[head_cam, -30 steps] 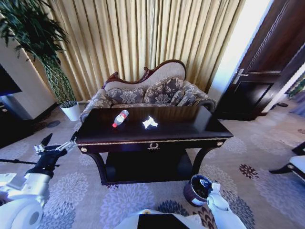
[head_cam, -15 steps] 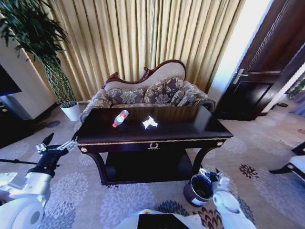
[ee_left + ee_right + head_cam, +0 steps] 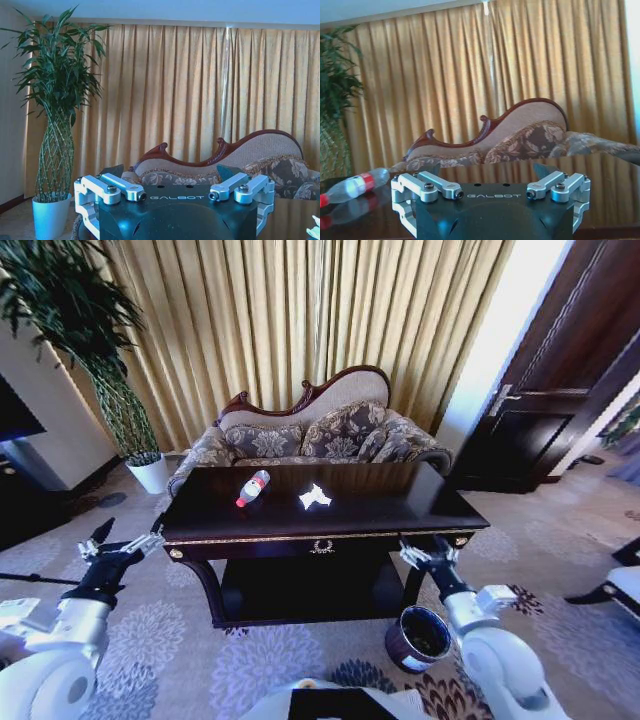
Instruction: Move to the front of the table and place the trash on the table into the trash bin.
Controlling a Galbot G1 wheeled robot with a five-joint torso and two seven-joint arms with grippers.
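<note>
The dark glossy table [image 3: 400, 508] stands straight ahead. On its top lie the trash: a clear bottle [image 3: 253, 487] with a red label, on its side at centre left, and a crumpled white paper scrap [image 3: 314, 497] just right of it. The round dark trash bin [image 3: 420, 637] sits on the carpet by the table's front right leg. My right gripper [image 3: 428, 552] is open, raised above the bin at the table's front right edge. In its wrist view the open gripper [image 3: 494, 194] faces across the tabletop toward the sofa, with the bottle [image 3: 352, 187] off at the left edge. My left gripper [image 3: 125, 540] is open beside the table's left end.
A patterned sofa [image 3: 320, 435] stands behind the table before gold curtains. A tall plant in a white pot [image 3: 150, 472] is at the back left, a dark door [image 3: 550, 410] at the right. A chair [image 3: 620, 585] shows at the right edge.
My right arm has risen from low beside the trash bin to the height of the table's front edge. The left arm has barely moved.
</note>
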